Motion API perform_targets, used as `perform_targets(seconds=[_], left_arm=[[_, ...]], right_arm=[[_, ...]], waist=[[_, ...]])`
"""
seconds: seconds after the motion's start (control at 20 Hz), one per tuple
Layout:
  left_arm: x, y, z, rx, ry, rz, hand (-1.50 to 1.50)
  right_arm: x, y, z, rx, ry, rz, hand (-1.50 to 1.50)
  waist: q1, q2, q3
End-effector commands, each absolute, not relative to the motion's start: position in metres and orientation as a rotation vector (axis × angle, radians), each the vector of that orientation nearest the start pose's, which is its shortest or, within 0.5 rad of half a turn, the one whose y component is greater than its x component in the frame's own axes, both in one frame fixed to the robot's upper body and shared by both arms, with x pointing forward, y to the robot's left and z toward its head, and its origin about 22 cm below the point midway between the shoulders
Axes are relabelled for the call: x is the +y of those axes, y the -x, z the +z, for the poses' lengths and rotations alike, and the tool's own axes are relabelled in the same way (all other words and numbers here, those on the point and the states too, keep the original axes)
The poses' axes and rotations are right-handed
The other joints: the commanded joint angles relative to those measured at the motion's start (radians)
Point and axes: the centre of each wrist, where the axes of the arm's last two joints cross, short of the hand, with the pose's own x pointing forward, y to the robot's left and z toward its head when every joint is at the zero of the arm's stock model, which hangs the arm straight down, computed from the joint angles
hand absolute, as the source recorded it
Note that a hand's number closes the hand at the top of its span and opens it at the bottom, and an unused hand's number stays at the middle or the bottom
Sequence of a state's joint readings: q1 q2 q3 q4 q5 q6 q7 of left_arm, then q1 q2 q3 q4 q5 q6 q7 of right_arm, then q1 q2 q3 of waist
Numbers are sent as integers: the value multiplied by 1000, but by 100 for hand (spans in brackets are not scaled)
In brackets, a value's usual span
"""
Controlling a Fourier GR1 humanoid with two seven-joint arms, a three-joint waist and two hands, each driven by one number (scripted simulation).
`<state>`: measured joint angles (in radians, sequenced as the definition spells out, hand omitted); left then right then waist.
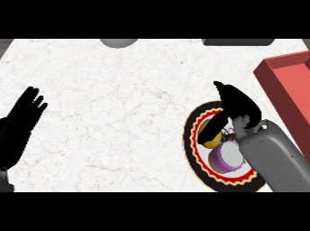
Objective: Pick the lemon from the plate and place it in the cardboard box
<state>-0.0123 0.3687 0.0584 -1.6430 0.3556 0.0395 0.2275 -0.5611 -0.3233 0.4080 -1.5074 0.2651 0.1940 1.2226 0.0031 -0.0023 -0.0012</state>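
White marble counter [118, 113]; lemon [213, 140] on plate [192, 149] at right, right robot hand [236, 106] over the plate, purple cup [227, 157] touching – could get knocked; left robot hand [18, 119] resting open, red box [297, 90] far right

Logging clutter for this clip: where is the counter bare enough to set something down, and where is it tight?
Bare: the wide stretch of counter between the left hand and the plate. Tight: the plate, with the lemon, a purple-rimmed object and the right hand, beside the red box.
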Motion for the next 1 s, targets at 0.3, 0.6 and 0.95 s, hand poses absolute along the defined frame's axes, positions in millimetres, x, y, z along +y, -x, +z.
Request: perform_targets(seconds=[0.3,0.6,0.95], left_arm=[[324,-249,66,-1434,-57,63,0],[336,-250,59,-1422,-45,49,0],[310,-238,47,-1437,-42,24,0]], right_arm=[[-139,-326,114,-472,727,814,-150],[-141,-328,98,-442,697,810,-150],[-127,-329,75,-406,688,824,-150]], waist=[[-2,-2,0],[-6,0,0],[7,1,1]])
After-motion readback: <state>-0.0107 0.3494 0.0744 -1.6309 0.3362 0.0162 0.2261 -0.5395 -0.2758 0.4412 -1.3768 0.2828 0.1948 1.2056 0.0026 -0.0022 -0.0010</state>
